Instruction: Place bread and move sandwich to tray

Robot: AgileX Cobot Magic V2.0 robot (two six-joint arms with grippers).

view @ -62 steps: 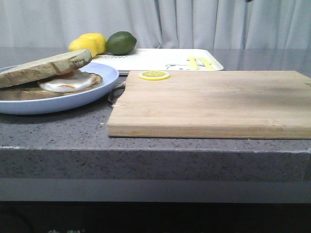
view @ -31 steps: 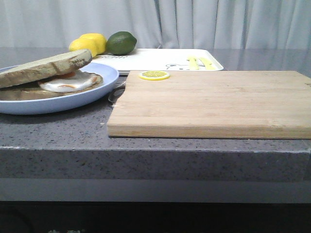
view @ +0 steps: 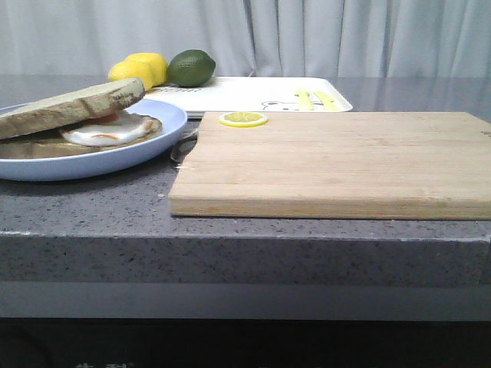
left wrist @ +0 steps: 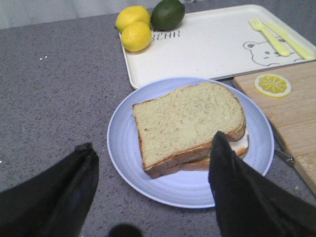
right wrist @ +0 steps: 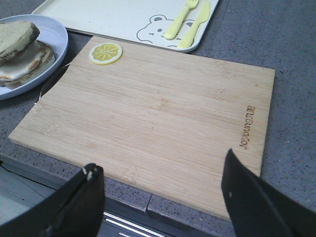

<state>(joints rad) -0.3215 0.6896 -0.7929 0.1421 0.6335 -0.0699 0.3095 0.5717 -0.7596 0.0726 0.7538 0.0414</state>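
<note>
Sandwich assembled on blue plate, top bread tilted over the egg in front view. Left wrist view shows the slice covering the stack; front view shows the egg beneath. Tray just behind plate, holding yellow fork and knife; lemons and lime at its corner. Board carries one lemon slice. Left gripper spread wide above plate, empty. Right gripper wide apart over board, empty.
</note>
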